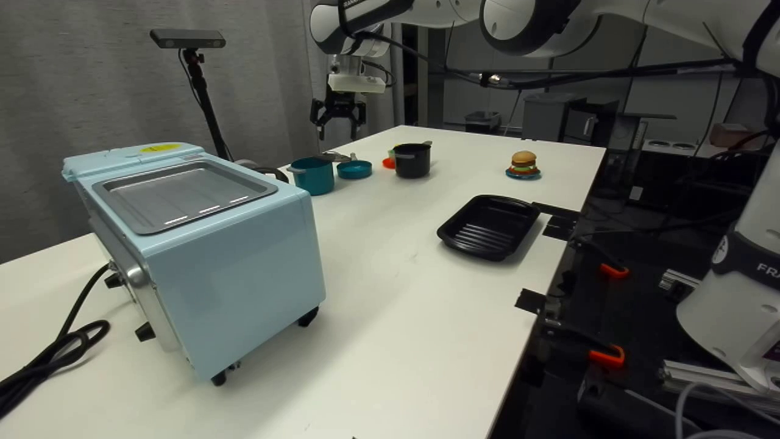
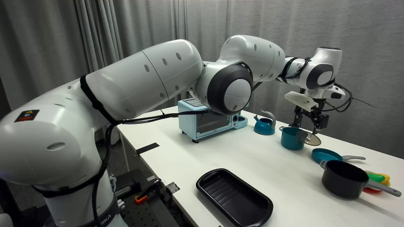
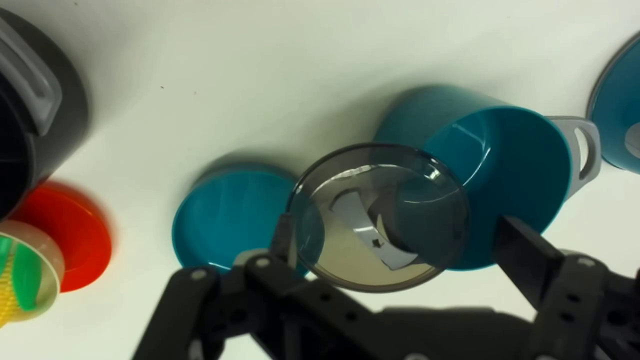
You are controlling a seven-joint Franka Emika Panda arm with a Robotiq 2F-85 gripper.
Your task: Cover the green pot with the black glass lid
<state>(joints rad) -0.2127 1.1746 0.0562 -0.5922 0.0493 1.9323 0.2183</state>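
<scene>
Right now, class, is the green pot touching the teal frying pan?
Apart. The wrist view shows white tabletop between the green pot and the teal frying pan; even seen through the black glass lid, the two do not meet.

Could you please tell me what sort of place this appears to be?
Probably a robotics lab with a mock kitchen: a Franka arm reaches over a table, what looks like a camera tops a black stand, and a toy-like burger sits on the table.

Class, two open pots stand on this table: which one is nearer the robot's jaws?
The teal-green pot, with the glass lid overlapping it in the wrist view. The black pot, long-handled, stands farther from the jaws, beyond the teal pan.
</scene>
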